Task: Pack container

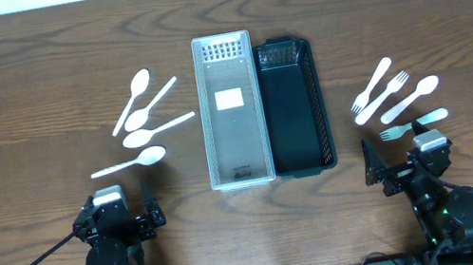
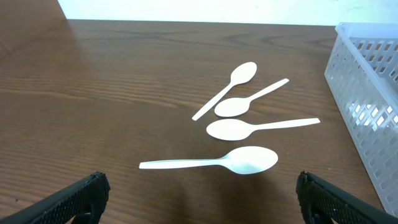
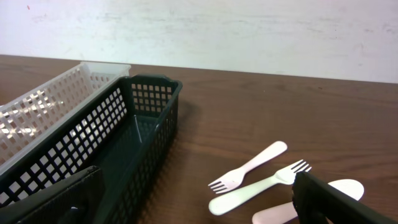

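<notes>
Wooden table [image 1: 15, 73] w/ spoons [image 2: 245, 160] just ahead of L end effector [image 2: 202, 194], forks [image 3: 264, 163] by R end effector [image 3: 196, 194]; both wide-open, empty.

Brown wooden table [image 1: 15, 73] carries 4 white spoons [image 1: 148, 134], clear basket [image 1: 222, 53], black basket [image 1: 316, 100], 4 more utensils [image 1: 411, 95].

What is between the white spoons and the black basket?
The white basket sits between the spoons and the black basket, right beside the black one. The overhead view shows it.
</notes>
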Available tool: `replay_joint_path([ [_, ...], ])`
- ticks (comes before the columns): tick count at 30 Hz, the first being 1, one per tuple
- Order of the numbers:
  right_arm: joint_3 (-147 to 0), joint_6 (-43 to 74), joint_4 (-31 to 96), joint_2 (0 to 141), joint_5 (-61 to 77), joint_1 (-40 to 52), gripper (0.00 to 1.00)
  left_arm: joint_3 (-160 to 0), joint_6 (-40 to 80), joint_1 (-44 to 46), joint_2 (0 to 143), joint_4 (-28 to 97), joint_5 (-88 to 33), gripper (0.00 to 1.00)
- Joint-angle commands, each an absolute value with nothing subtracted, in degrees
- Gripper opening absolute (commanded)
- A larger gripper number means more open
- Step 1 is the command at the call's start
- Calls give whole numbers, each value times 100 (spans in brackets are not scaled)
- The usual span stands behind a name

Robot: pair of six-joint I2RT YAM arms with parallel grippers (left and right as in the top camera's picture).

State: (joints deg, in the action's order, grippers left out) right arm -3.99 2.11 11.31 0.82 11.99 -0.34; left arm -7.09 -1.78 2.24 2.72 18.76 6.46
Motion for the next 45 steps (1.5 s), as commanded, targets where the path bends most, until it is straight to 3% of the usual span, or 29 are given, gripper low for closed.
replay_joint_path([
  [1, -364, 163, 1135, 38, 1181, 43, 99, -580, -257, 178, 209, 1894, 711, 98],
  [25, -364, 165, 1118, 38, 1219, 43, 99, -578, -250, 178, 209, 1887, 705, 98],
  [32, -364, 178, 1083, 38, 1441, 38, 99, -580, -97, 178, 209, 1876, -106, 98],
  [38, -386, 1092, 838, 45, 1946, 38, 99, -827, 615, 178, 209, 1868, -604, 98],
  [45, -1516, 1109, 1330, 836, 1892, 38, 99, -1660, 845, 178, 764, 2036, -602, 98],
])
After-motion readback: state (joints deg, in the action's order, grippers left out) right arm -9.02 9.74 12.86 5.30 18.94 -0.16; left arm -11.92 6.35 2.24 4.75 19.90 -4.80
